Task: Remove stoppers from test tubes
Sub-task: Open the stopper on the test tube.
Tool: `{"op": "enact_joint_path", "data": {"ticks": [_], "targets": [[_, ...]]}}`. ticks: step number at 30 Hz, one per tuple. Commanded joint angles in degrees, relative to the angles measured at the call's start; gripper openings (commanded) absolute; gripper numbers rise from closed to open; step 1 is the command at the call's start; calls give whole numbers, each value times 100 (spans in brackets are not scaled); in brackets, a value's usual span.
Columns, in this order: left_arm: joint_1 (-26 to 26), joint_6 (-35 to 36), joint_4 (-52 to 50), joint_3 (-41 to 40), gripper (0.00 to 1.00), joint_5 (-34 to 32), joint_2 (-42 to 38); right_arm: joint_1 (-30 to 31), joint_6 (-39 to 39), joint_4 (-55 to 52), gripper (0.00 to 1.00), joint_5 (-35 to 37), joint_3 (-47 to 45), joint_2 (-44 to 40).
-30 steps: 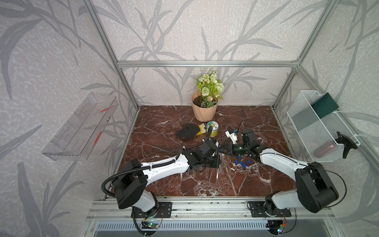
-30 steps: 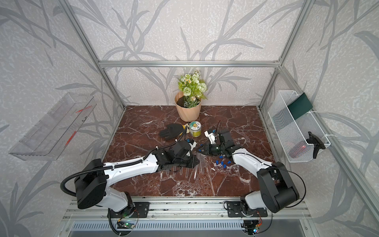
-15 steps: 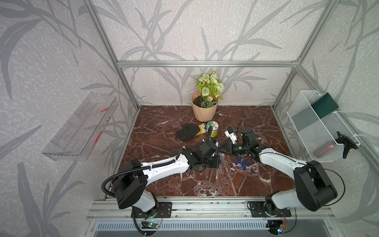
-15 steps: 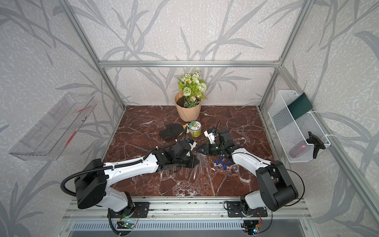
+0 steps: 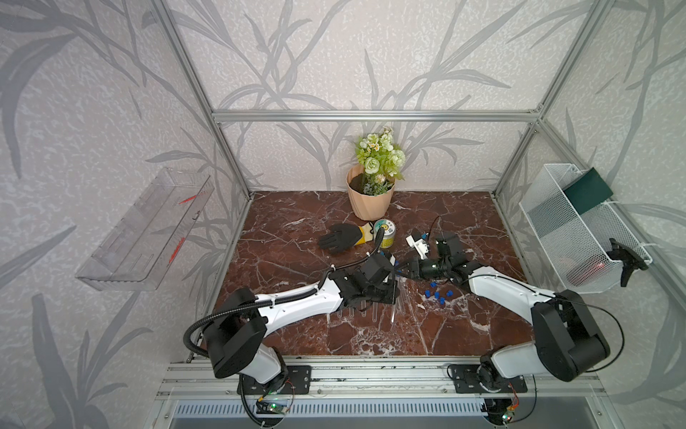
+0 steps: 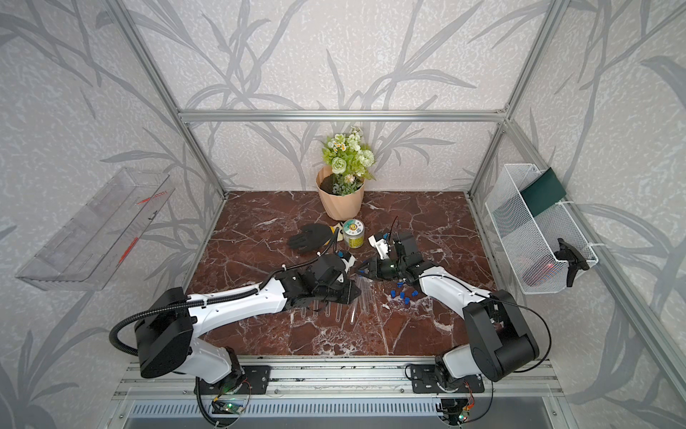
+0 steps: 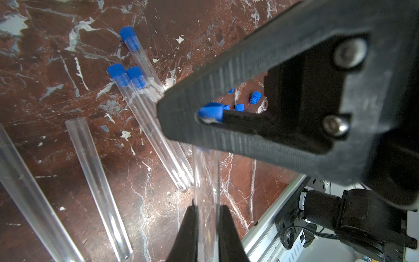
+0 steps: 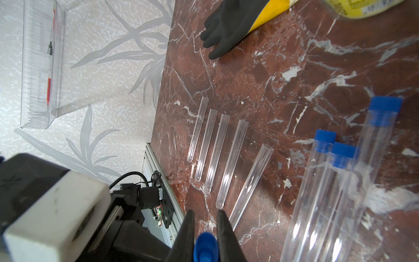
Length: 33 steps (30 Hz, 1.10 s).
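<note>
Left end effector (image 7: 207,211) clamped on clear test tube (image 7: 206,177). Right end effector (image 8: 205,217) pinched narrow on blue stopper (image 8: 204,246) at that tube's mouth. Both meet lower middle of frame in both top views. Loose stoppers (image 5: 437,296) on desk (image 5: 297,223) just right. Five open tubes (image 8: 216,154) and three stoppered tubes (image 7: 146,127) lie beside.

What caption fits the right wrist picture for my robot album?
The right gripper pinches a blue stopper; five open test tubes and three capped tubes lie on the marble table.
</note>
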Motion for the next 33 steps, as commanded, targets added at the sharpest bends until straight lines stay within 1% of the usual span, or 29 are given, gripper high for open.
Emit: {"op": "enact_joint_path", "data": {"ticks": [1, 7, 13, 19, 33], "targets": [[-19, 56, -64, 14, 0, 16, -66, 4, -236, -160, 7, 171, 315, 72], [-18, 39, -139, 2, 0, -50, -105, -65, -398, -401, 6, 298, 553, 73], [-19, 21, -165, -20, 0, -56, -105, -109, -795, -954, 5, 499, 873, 47], [-19, 13, -154, -33, 0, -45, -101, -144, -1017, -1232, 5, 628, 1081, 12], [-19, -15, -366, 31, 0, -105, 8, -197, -1057, -1360, 5, 792, 1407, 11]]}}
